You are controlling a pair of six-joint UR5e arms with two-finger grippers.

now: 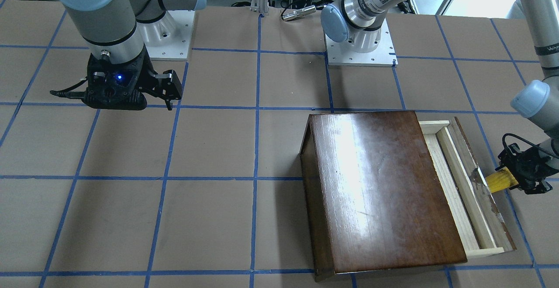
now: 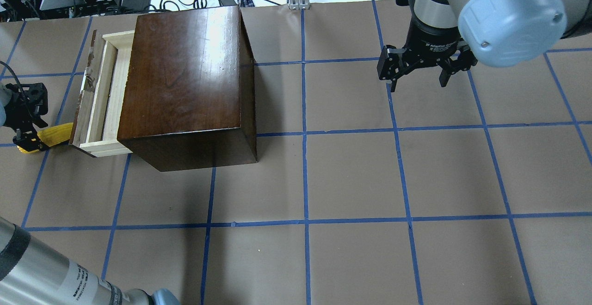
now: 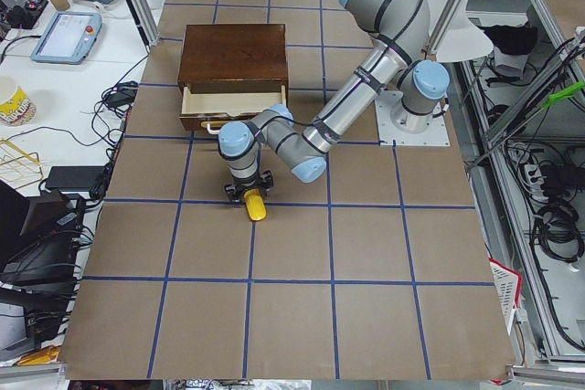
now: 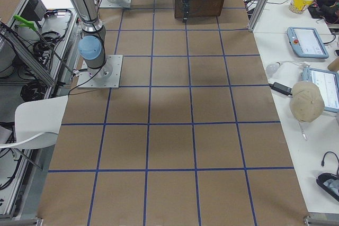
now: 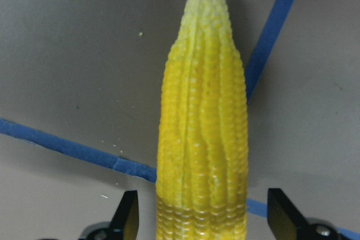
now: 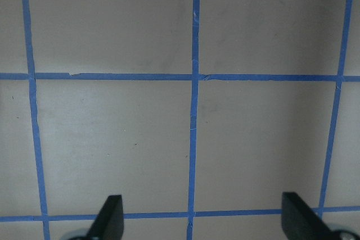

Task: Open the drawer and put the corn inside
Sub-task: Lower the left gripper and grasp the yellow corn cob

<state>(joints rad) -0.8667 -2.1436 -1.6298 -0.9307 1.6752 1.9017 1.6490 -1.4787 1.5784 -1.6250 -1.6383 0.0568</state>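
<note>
The yellow corn point(image 5: 202, 139) lies on the table, its tip pointing away from my left wrist camera. It rests just outside the dark front panel of the drawer point(image 2: 111, 92), as the overhead view point(image 2: 55, 135) and front view point(image 1: 501, 180) show. The drawer point(image 1: 463, 192) is pulled partly out of the dark-brown box point(image 2: 185, 74), and its visible pale wood inside holds nothing. My left gripper point(image 2: 28, 120) is open and straddles the corn's thick end, with gaps on both sides. My right gripper point(image 2: 418, 71) is open and empty above the table, far from the box.
The table is brown paper with a blue tape grid point(image 6: 194, 77). The robot's base plates point(image 1: 360, 54) stand at the robot's edge of the table. In the left side view, tablets and cables point(image 3: 64, 34) lie on a white bench beyond the table.
</note>
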